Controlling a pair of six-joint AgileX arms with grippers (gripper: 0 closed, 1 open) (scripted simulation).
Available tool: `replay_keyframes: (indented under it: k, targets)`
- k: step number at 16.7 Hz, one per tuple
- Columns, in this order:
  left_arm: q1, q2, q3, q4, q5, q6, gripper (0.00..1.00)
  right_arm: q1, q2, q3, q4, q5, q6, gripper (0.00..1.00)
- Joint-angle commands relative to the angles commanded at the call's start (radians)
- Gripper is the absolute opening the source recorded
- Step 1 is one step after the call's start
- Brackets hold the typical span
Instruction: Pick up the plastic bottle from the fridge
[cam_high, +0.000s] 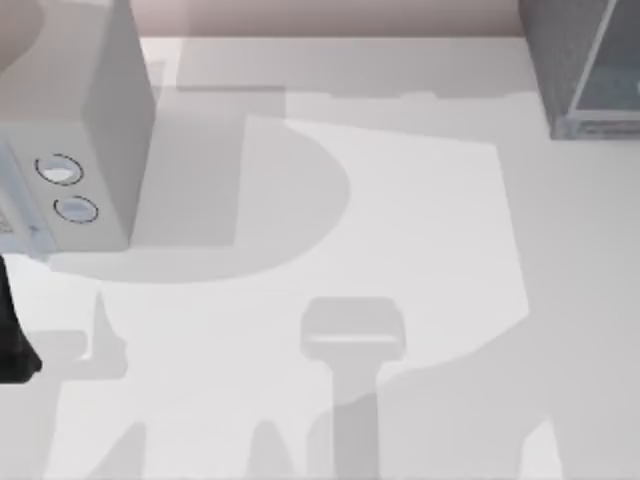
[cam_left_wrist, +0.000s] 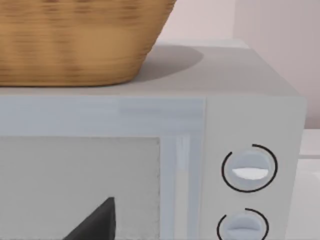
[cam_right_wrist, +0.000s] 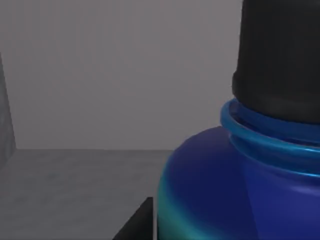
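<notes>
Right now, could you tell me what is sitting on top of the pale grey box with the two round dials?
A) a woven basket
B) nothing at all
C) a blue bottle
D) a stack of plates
A: the left wrist view shows a tan woven basket resting on the flat top of the pale grey box, above its two round dials.

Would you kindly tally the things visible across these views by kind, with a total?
Plastic bottle, blue with a black cap: 1
Fridge, dark grey, at the table's far right: 1
Paler grey box with two round dials, at the table's left: 1
Wicker basket, standing on top of that box: 1
Total: 4
</notes>
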Motion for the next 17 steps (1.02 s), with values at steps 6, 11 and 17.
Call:
replay_keyframes:
  k: [6,11,17]
  targets:
    - [0.0,0.0,0.0,0.0,0.0,0.0,1.0,-0.003,-0.005,-0.001,-0.003,0.0,0.002,0.0]
    - [0.0,0.0,0.0,0.0,0.0,0.0,1.0,-0.003,-0.081,0.01,-0.092,-0.001,0.002,0.0]
    - [0.0,0.0,0.0,0.0,0.0,0.0,1.0,-0.003,-0.13,0.021,-0.149,-0.002,0.003,0.0]
